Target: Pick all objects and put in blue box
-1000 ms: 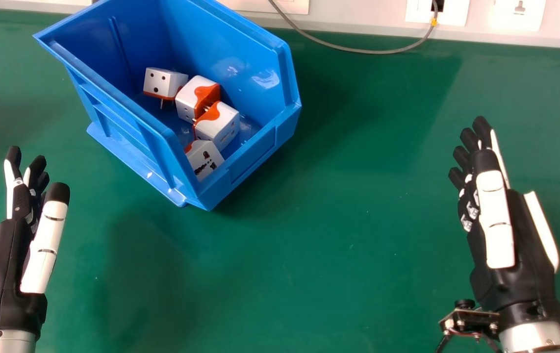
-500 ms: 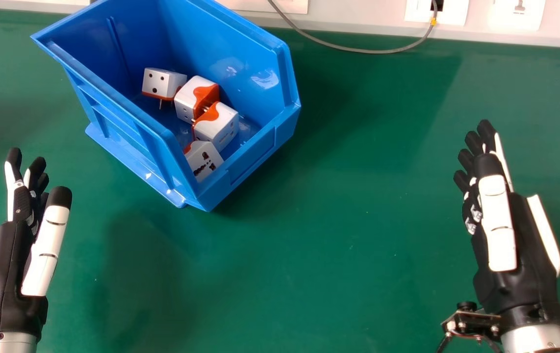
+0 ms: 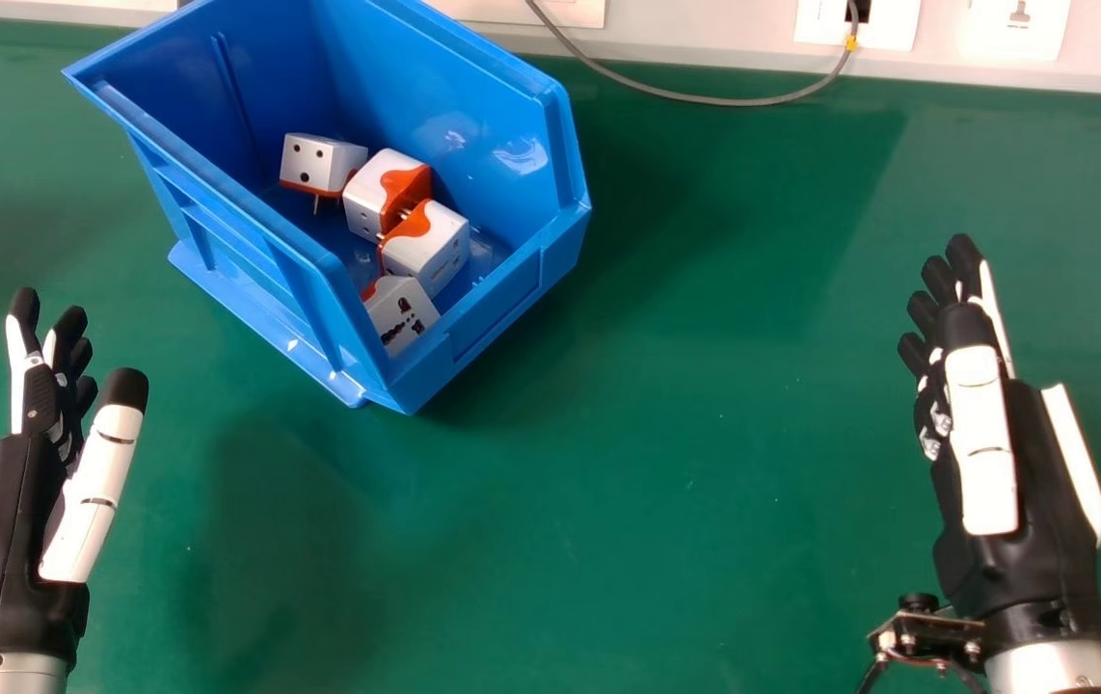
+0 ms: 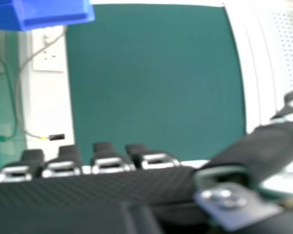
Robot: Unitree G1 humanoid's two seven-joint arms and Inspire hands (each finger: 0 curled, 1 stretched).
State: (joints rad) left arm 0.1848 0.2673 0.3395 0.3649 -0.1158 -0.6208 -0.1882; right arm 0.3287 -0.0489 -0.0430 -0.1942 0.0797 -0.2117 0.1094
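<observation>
The blue box stands on the green table in the head view, left of centre, and part of the blue box shows in the right hand view. Inside lie several white and orange plug adapters, among them one at the back and one by the front corner. My left hand is at the left edge, open and empty, apart from the box. Far to the box's right, my right hand is also open and empty; the right hand has its fingers extended in its own view.
Around the box lies the green table. A grey cable loops over its back edge, from a white wall strip with sockets.
My right hand has shifted slightly to the right and a little down in the head view. The left thumb has spread slightly outward. The box and adapters have stayed put.
</observation>
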